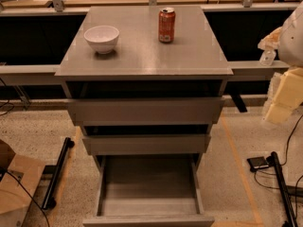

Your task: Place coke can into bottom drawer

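Coke can (166,25) is upright on the cabinet top (142,56), about midway between the front and back edges and a bit right of centre, well off the right edge. White bowl (102,38) sits toward the left edge, well apart from the can, so it shouldn't be in my way. My read on handling: thin aluminium, light, rigid enough if full but it dents if empty, and the painted wall is smooth and slippery. So moderate squeeze only. Grab it across the red body at about mid-height, below the silver top rim and above the base taper, and keep it vertical. It's a tall, narrow cylinder, so a glancing touch on approach would likely tip it or roll it toward the back edge. My gripper (283,96) hangs out past the right edge of the cabinet top, higher than the surface near the front-right corner, and well apart from the can. Only the pale wrist and cream parts show at the frame's right border. Can't tell whether it's open or closed. It isn't on the can, which stands free. Bottom drawer (149,183) is pulled out toward the front, with its grey interior accessible from above. The two upper drawers (144,110) sit further back. From this pose I'd expect to go across over the right edge to reach the can, then come down in front for the drop.
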`<state>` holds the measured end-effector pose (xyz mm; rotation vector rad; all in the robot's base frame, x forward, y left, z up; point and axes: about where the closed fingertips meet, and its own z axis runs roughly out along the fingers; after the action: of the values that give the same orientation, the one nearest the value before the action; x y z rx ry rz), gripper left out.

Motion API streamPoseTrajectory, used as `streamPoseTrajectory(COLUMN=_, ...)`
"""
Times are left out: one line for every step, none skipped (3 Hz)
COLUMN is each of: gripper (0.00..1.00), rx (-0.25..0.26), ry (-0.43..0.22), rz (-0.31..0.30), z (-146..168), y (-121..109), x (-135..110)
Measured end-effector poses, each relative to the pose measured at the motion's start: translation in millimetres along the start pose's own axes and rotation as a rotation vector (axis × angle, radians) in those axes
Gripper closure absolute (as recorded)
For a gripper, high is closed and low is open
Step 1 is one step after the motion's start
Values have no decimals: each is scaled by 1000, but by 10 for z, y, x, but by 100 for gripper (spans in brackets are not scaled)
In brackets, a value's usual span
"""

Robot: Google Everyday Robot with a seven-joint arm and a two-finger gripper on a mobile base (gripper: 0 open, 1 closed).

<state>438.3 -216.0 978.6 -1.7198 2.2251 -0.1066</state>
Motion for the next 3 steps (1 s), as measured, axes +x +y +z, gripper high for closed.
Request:
streamPoseTrajectory(gripper=0, rx=1, ry=-7, rz=1, z=-3, y=-6, x=-6)
streamPoseTrajectory(gripper=0, rx=18, ry=-101, rz=16, z=-45, y=-80, x=-81)
streamPoseTrajectory(gripper=0, rx=32, ry=-223, rz=29, z=-51, y=-211, x=-169)
